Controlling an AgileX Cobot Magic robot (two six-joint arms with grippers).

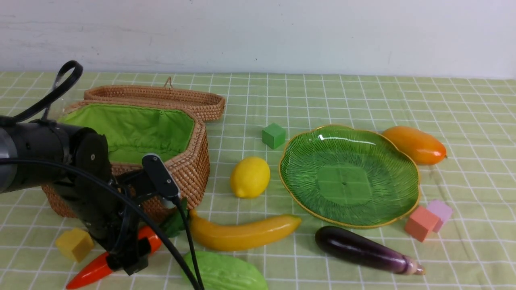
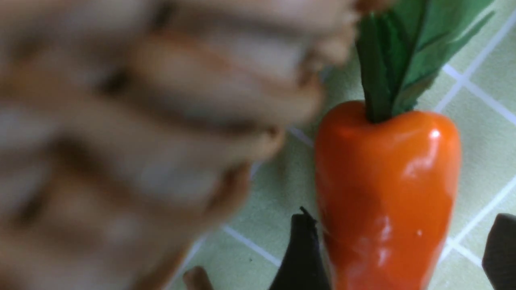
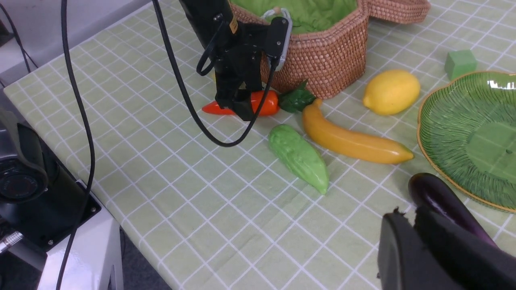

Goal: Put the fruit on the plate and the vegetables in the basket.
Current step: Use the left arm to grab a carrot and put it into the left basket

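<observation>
The left gripper (image 1: 130,257) stands wide astride the carrot (image 1: 89,272), which lies on the worktop (image 1: 363,100) in front of the basket (image 1: 189,169); the left wrist view shows one finger (image 2: 302,253) right beside the carrot, the other apart; the right gripper (image 3: 415,237), closed and empty, appears only in its own view, near the eggplant (image 3: 439,197).
</observation>
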